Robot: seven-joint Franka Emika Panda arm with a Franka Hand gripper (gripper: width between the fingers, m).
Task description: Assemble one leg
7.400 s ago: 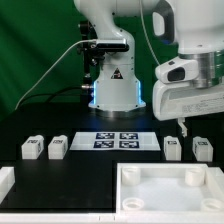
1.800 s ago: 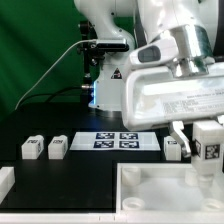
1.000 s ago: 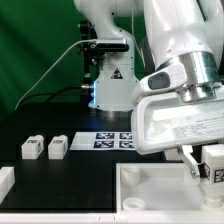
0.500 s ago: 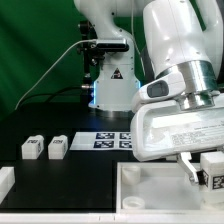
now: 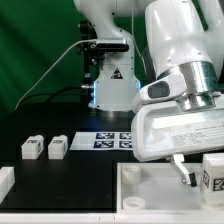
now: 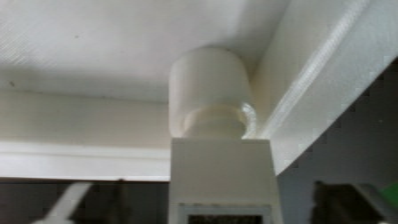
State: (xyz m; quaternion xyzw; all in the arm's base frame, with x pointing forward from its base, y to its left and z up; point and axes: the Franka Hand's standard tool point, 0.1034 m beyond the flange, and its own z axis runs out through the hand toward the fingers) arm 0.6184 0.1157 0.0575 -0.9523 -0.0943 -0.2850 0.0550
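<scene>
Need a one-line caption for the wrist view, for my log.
Released small white plastic block-like leg, rounded peg end at a corner of the large white rimmed tray.

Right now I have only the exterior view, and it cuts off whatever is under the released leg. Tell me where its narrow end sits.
Observer: In the wrist view the leg has its narrow end against a rounded socket in a corner of the tray.
Operator: Give me the alignment.
Observer: Leg and socket look to run in one line, and I see no clear sideways offset.
Operator: Report what surrounds the socket.
Observer: It stands right beside the tray's rim, where that wall meets a second one.
</scene>
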